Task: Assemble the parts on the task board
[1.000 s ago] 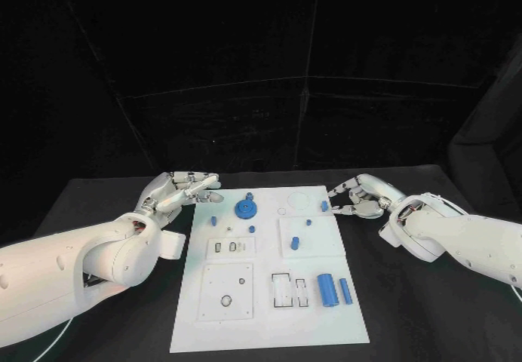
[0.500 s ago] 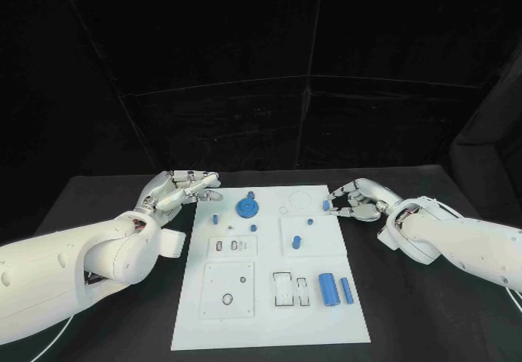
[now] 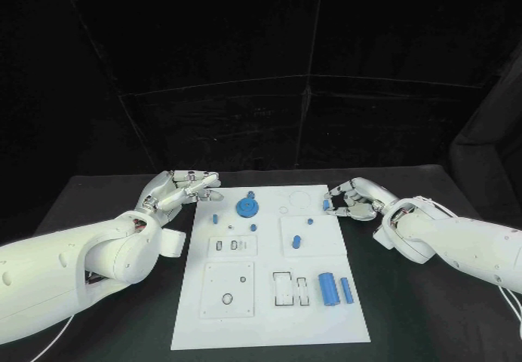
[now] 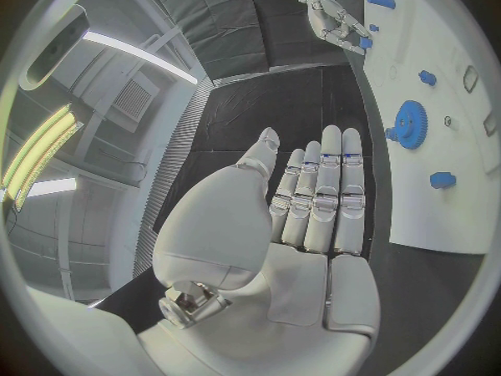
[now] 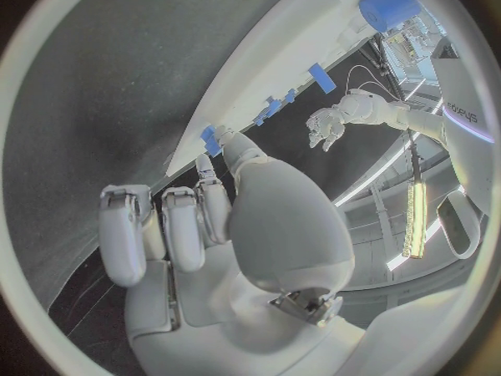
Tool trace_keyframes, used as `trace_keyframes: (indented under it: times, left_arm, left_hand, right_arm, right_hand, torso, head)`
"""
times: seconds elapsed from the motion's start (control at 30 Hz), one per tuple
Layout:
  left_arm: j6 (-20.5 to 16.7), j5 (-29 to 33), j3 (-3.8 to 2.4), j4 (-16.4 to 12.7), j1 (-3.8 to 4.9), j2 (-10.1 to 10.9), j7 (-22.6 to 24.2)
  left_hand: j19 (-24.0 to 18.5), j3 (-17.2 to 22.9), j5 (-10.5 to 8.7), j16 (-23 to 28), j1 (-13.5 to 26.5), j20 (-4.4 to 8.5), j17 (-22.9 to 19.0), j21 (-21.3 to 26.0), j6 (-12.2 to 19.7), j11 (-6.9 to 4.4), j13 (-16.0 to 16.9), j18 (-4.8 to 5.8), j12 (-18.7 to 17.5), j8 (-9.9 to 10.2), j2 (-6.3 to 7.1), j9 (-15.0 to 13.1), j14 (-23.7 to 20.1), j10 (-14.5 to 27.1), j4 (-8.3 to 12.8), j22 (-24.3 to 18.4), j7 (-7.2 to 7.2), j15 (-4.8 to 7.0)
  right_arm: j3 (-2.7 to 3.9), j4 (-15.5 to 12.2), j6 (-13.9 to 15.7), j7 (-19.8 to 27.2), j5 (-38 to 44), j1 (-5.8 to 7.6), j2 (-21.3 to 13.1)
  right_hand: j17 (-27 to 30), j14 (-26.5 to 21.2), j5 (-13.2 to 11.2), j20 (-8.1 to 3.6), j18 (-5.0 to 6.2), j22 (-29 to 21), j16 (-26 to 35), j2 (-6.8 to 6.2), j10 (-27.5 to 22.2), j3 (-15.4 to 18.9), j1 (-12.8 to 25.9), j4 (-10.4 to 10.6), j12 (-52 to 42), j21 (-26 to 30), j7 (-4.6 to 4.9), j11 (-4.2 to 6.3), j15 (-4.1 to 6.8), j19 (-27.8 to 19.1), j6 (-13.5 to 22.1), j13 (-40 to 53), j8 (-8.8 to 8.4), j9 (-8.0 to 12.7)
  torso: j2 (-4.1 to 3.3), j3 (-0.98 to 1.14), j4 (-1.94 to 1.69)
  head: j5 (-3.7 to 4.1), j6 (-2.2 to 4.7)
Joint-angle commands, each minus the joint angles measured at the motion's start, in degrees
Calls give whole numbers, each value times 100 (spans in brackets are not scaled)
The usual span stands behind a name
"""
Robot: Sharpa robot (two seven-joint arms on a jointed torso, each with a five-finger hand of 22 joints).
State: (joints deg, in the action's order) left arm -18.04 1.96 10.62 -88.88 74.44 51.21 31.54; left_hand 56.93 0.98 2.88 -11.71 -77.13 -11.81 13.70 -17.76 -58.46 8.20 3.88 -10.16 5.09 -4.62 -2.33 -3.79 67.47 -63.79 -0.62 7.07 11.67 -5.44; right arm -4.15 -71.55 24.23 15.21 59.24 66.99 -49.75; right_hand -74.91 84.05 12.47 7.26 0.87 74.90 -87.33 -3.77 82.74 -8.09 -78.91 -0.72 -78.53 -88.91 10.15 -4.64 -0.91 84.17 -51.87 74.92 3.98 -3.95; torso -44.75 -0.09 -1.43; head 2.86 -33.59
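The white task board (image 3: 272,317) lies in the middle of the table. A small blue part (image 3: 325,204) sits at its far right edge. My right hand (image 3: 354,198) holds its thumb and a fingertip (image 5: 236,149) either side of this part, with the other fingers curled. My left hand (image 3: 182,188) hovers at the board's far left corner, fingers straight and together, holding nothing (image 4: 318,200). A blue gear (image 3: 247,207) stands on the board near it (image 4: 410,125).
Small blue pieces (image 3: 216,219) (image 3: 296,242) lie across the board's far half. Two blue cylinders (image 3: 327,286) (image 3: 345,291) lie near the right front beside a slotted insert (image 3: 288,290). Black table (image 3: 435,324) surrounds the board.
My right hand has barely moved at the board's edge and its fingertips are still at the small blue part. The left hand has stayed in place.
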Motion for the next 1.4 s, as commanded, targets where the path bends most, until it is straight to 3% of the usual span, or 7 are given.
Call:
trace_keyframes:
  times: [0.03, 0.67, 1.1, 1.4]
  left_arm:
    - [58, -33, -3, 2, 1, -5, 24]
    - [50, -33, -2, 13, -12, -2, -3]
    - [89, -33, -2, 56, -13, 19, -55]
    - [84, -33, -2, 107, -12, 39, -54]
  left_hand:
    - [24, -7, -6, 29, 50, 4, 5, 34, -5, 31, -5, -31, -17, 21, -12, 4, 46, -25, 19, -4, 31, 5]
    - [27, -13, -6, 36, 71, 2, 9, 37, 0, 38, -7, -29, -30, 30, -28, 6, 48, -21, 13, -7, 40, 1]
    - [28, -15, -6, 41, 80, 1, 11, 39, 3, 41, -8, -29, -37, 34, -38, 6, 49, -18, 10, -9, 43, -1]
    - [28, -16, -6, 42, 83, 1, 12, 40, 6, 43, -8, -28, -40, 37, -41, 7, 49, -16, 10, -9, 44, -2]
  right_arm:
    - [3, -7, 30, 31, -41, 6, 25]
    - [4, 39, -72, -52, -34, 6, 99]
    - [4, 57, -18, -67, -72, 6, 115]
    - [5, 10, 221, -10, -186, 6, 119]
  right_hand:
    - [-931, 463, -4, -10, -8, 1196, -18, 16, 5, 12, 34, 10, -30, 15, -6, -33, 13, 335, 18, 492, -1, -3]
    - [-996, 479, -45, -24, -25, 1266, -47, 155, 55, -36, 52, -37, -97, -13, -51, 5, 39, 391, -261, 555, 126, -47]
    - [-1007, 482, -326, -148, -35, 1307, -48, 398, 94, -259, 41, -119, -138, -28, -258, 181, 183, 423, -902, 606, 362, -107]
    - [-1032, 488, -333, -198, -46, 1349, -57, 480, 111, -370, 15, -172, -152, -44, -317, 236, 233, 456, -1042, 624, 406, -114]
  torso:
    - [3, 0, 3]
    - [1, -1, 7]
    - [5, -6, -2]
    - [3, 0, 5]
  head:
    - [1, -3]
    - [5, 10]
    - [19, -15]
    - [5, 2]
